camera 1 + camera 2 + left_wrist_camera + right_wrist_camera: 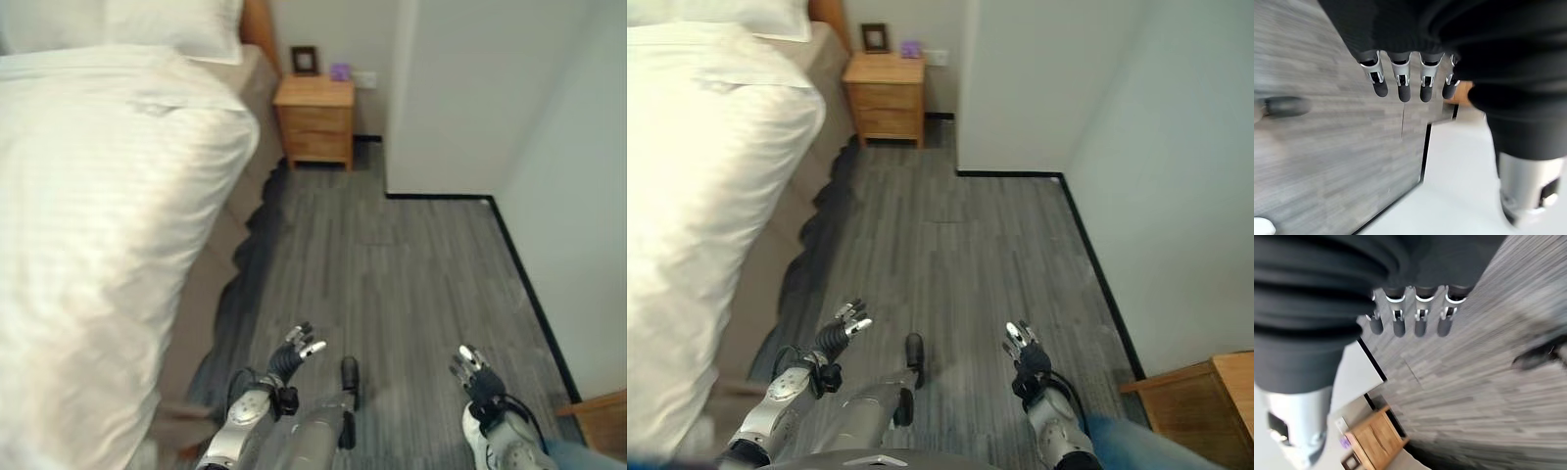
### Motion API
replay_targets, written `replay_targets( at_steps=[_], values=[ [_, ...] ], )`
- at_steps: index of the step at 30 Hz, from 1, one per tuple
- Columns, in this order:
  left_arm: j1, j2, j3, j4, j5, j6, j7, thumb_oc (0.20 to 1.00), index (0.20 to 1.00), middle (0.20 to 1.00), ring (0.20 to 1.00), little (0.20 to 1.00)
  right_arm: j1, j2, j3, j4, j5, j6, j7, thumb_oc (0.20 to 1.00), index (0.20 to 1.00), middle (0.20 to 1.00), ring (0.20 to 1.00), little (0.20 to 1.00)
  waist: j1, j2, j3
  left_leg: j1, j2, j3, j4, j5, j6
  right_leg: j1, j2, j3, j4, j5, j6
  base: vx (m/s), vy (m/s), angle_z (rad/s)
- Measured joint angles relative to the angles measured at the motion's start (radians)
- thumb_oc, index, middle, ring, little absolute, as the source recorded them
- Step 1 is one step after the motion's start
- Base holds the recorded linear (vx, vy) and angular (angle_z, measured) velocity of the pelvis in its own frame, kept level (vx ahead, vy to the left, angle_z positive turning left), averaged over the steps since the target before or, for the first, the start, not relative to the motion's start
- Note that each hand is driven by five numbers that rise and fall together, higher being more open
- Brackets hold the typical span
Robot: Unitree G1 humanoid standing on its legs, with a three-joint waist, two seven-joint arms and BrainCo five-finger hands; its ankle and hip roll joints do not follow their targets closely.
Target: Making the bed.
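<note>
Left hand [294,354]: mine, low over the grey plank floor [392,284], fingers relaxed and nearly straight, holding nothing. Right hand [477,373]: mine, level with it and well apart, fingers likewise loose and empty.

Bed [211,284]: on my left side, its beige side panel showing below the bedding. White duvet [88,215]: lies over the mattress and hangs down the near side; neither hand touches it. Pillow [176,24]: at the head end, resting on the mattress beyond the duvet's folded top.

Nightstand [315,117]: wooden, beside the head of the bed, far end of the room, a small frame [305,59] on top.

Risks, as I judge them: a grab at the hanging edge bunches the duvet or drags it askew; walking forward, my arm catches the overhang.
</note>
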Motion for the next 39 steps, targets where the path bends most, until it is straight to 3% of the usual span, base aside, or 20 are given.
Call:
replay_targets(
  at_steps=[2,3,5,7,8,10,11,14,15,16,19,21,24,25,27,29,31,34,37,39],
  values=[
    [-0.009,0.007,-0.006,0.004,0.004,-0.002,0.003,1.0,1.0,1.0,1.0,1.0,0.044,0.035,0.032,-0.011,-0.002,0.01,0.002,1.0,1.0,1.0,1.0,1.0,-0.014,-0.077,-0.029,0.049,-0.02,0.033,-0.003,0.038,0.004,-0.126,-0.049,-0.035,0.318,0.061,0.094,0.66,0.201,-0.21],
    [-0.057,0.005,-0.031,0.021,0.01,0.002,0.004,1.0,1.0,1.0,1.0,1.0,0.038,0.062,0.035,-0.021,-0.003,0.01,-0.001,1.0,1.0,1.0,1.0,1.0,-0.028,-0.107,-0.02,0.081,-0.05,0.01,0.012,-0.024,0.013,-0.336,-0.146,-0.1,0.71,0.233,0.16,0.63,0.212,-0.02],
    [-0.134,-0.032,-0.085,0.039,0.013,0.012,0.019,1.0,1.0,1.0,1.0,1.0,-0.007,0.068,-0.005,-0.022,0.005,0.007,-0.009,1.0,1.0,1.0,1.0,1.0,-0.064,-0.06,0.031,0.174,-0.062,-0.018,0.016,-0.062,0.017,-0.492,-0.245,-0.133,0.887,0.201,0.119,0.64,0.103,0.31],
    [-0.195,-0.06,-0.105,0.024,0.014,0.007,0.009,1.0,1.0,1.0,1.0,1.0,-0.018,0.045,0.018,-0.049,0.001,0.015,-0.003,1.0,1.0,1.0,1.0,1.0,-0.084,0.027,0.067,0.307,-0.053,-0.1,-0.045,-0.112,0.004,-0.655,-0.303,-0.124,0.84,0.119,0.084,0.86,-0.041,0.76],
    [-0.23,-0.071,-0.105,0.016,0.01,0.004,0.007,1.0,1.0,1.0,1.0,1.0,-0.015,0.032,0.016,-0.08,0.0,0.02,0.004,1.0,1.0,1.0,1.0,1.0,-0.116,0.067,0.091,0.36,-0.04,-0.18,-0.056,-0.127,-0.01,-0.674,-0.307,-0.139,0.64,0.085,0.083,0.64,-0.188,1.47],
    [-0.265,-0.055,-0.108,0.017,0.009,-0.002,0.0,1.0,1.0,1.0,1.0,1.0,-0.014,0.028,0.01,-0.08,0.001,0.02,0.004,1.0,1.0,1.0,1.0,1.0,-0.15,0.073,0.103,0.413,-0.04,-0.242,-0.073,-0.122,-0.018,-0.678,-0.307,-0.089,0.381,0.104,0.105,0.58,-0.242,1.73],
    [-0.273,-0.035,-0.111,-0.001,0.009,-0.008,-0.006,1.0,1.0,1.0,1.0,1.0,0.0,0.032,0.006,-0.068,0.005,0.02,0.004,1.0,1.0,1.0,1.0,1.0,-0.154,0.02,0.102,0.459,-0.059,-0.31,-0.088,-0.144,-0.05,-0.687,-0.306,-0.001,0.189,0.132,0.119,0.43,-0.209,1.63],
    [-0.286,0.008,-0.161,0.016,0.011,-0.003,-0.028,1.0,1.0,1.0,1.0,1.0,0.067,0.035,-0.055,-0.055,0.015,0.02,0.011,1.0,1.0,1.0,1.0,1.0,-0.183,-0.033,0.094,0.499,-0.044,-0.509,-0.065,-0.187,-0.091,-0.603,-0.229,0.426,-0.13,0.221,0.127,0.4,-0.253,1.94],
    [-0.285,0.011,-0.163,0.016,0.011,-0.004,-0.031,1.0,1.0,1.0,1.0,1.0,0.068,0.035,-0.057,-0.053,0.015,0.02,0.011,1.0,1.0,1.0,1.0,1.0,-0.183,-0.037,0.094,0.503,-0.043,-0.511,-0.066,-0.186,-0.092,-0.602,-0.228,0.432,-0.132,0.227,0.126,0.34,-0.379,2.57],
    [-0.279,0.044,-0.234,0.034,0.013,0.009,-0.051,1.0,1.0,1.0,1.0,1.0,0.129,0.048,-0.135,-0.053,0.027,0.017,0.024,1.0,1.0,1.0,1.0,1.0,-0.192,-0.076,0.079,0.516,-0.035,-0.683,0.005,-0.226,-0.151,-0.475,-0.212,0.645,-0.16,0.273,0.145,0.26,-0.398,2.66],
    [-0.241,0.048,-0.257,-0.069,0.013,0.0,-0.085,1.0,1.0,1.0,1.0,1.0,0.088,0.015,-0.196,-0.044,0.062,-0.014,0.022,1.0,1.0,1.0,1.0,1.0,-0.169,-0.039,0.077,0.441,0.016,-0.81,0.083,-0.237,-0.23,-0.465,-0.178,0.444,-0.112,0.276,0.05,0.06,-0.315,2.38],
    [-0.218,0.074,-0.239,-0.104,0.018,0.002,-0.105,1.0,1.0,1.0,1.0,1.0,0.006,-0.039,-0.243,-0.07,0.064,-0.029,0.022,1.0,1.0,1.0,1.0,1.0,-0.14,-0.001,0.084,0.401,0.04,-0.809,0.054,-0.164,-0.245,-0.461,-0.166,0.319,-0.108,0.27,0.003,-0.02,-0.225,1.77],
    [-0.2,0.101,-0.202,-0.128,0.016,0.001,-0.111,1.0,1.0,1.0,1.0,1.0,-0.069,-0.082,-0.303,-0.113,0.085,-0.064,0.02,1.0,1.0,1.0,1.0,1.0,-0.115,-0.018,0.105,0.386,0.063,-0.741,0.026,-0.15,-0.26,-0.448,-0.181,0.191,-0.125,0.272,-0.039,-0.1,-0.11,1.63],
    [-0.216,0.088,-0.195,-0.11,0.016,0.005,-0.115,1.0,1.0,1.0,1.0,1.0,-0.053,-0.107,-0.318,-0.186,0.084,-0.073,0.02,1.0,1.0,1.0,1.0,1.0,-0.163,-0.017,0.117,0.329,0.075,-0.588,0.05,-0.153,-0.264,-0.42,-0.218,0.079,-0.154,0.276,-0.062,-0.19,-0.088,2.53],
    [-0.217,0.056,-0.148,-0.096,0.008,0.01,-0.114,1.0,1.0,1.0,1.0,1.0,-0.004,-0.11,-0.368,-0.29,0.082,-0.097,0.015,1.0,1.0,1.0,1.0,1.0,-0.225,-0.027,0.131,0.28,0.185,-0.083,0.095,-0.156,-0.266,-0.387,-0.256,-0.109,-0.196,0.257,-0.073,-0.14,-0.055,2.77],
    [-0.174,0.045,-0.098,-0.096,-0.003,0.01,-0.111,1.0,1.0,1.0,1.0,1.0,-0.004,-0.087,-0.389,-0.354,0.082,-0.117,0.0,1.0,1.0,1.0,1.0,1.0,-0.215,-0.016,0.128,0.304,0.229,0.065,0.1,-0.159,-0.27,-0.39,-0.249,-0.171,-0.206,0.252,-0.076,-0.07,0.018,1.34],
    [-0.117,0.057,-0.06,-0.119,-0.01,0.012,-0.115,1.0,1.0,1.0,1.0,1.0,0.005,-0.089,-0.397,-0.42,0.076,-0.13,0.004,1.0,1.0,1.0,1.0,1.0,-0.206,0.013,0.118,0.339,0.137,-0.092,-0.082,-0.15,-0.26,-0.408,-0.231,-0.159,-0.274,0.303,-0.003,-0.04,0.022,0.91],
    [-0.018,0.049,0.048,-0.131,-0.038,0.013,-0.117,1.0,1.0,1.0,1.0,1.0,0.006,-0.039,-0.435,-0.446,0.059,-0.139,-0.002,1.0,1.0,1.0,1.0,1.0,-0.196,0.041,0.123,0.432,0.11,-0.186,-0.224,-0.085,-0.224,-0.421,-0.187,-0.154,-0.3,0.362,-0.038,0.0,0.042,0.24],
    [0.043,0.047,0.133,-0.135,-0.049,0.013,-0.116,1.0,1.0,1.0,1.0,1.0,0.029,-0.029,-0.409,-0.516,0.041,-0.138,0.005,1.0,1.0,1.0,1.0,1.0,-0.18,0.034,0.123,0.438,0.104,-0.161,-0.224,-0.048,-0.22,-0.424,-0.191,-0.134,-0.315,0.363,-0.02,-0.02,0.002,-0.28],
    [0.107,0.008,0.254,-0.14,-0.052,-0.002,-0.108,1.0,1.0,1.0,1.0,1.0,0.088,-0.188,-0.395,-0.653,-0.079,-0.11,0.045,1.0,1.0,1.0,1.0,1.0,-0.177,0.08,0.123,0.409,0.142,-0.142,-0.224,-0.028,-0.191,-0.49,-0.188,-0.13,-0.155,0.302,-0.003,-0.05,0.004,-0.09]
  ],
)
